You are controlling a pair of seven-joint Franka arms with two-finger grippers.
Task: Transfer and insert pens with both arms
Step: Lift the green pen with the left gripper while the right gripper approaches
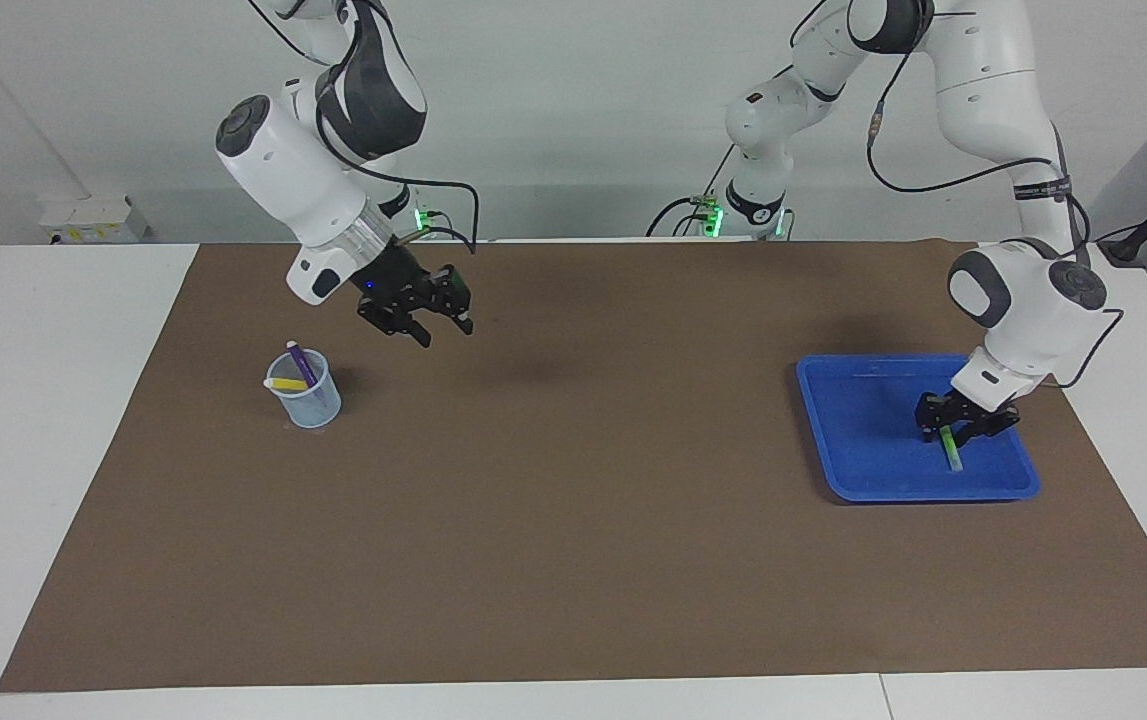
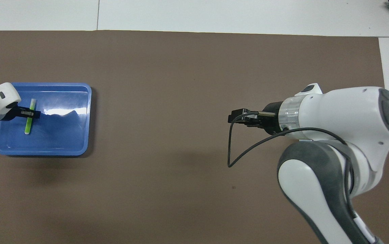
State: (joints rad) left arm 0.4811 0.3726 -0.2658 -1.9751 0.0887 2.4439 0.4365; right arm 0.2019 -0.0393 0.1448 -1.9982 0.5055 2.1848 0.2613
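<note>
A green pen (image 1: 952, 448) lies flat in the blue tray (image 1: 863, 470) at the left arm's end of the table. My left gripper (image 1: 948, 428) is down in the tray over the pen's middle. The overhead view shows the same green pen (image 2: 28, 126), tray (image 2: 65, 142) and left gripper (image 2: 28, 114). The purple pen (image 1: 301, 364) and the yellow pen (image 1: 285, 383) stand in a pale blue cup (image 1: 308, 402) at the right arm's end. My right gripper (image 1: 445, 330) is open and empty, raised over the mat beside the cup. It also shows in the overhead view (image 2: 234, 117).
A brown mat (image 1: 573, 520) covers most of the white table. In the overhead view my right arm (image 2: 336, 135) hides the cup. Two small arm bases with green lights stand at the robots' edge of the table.
</note>
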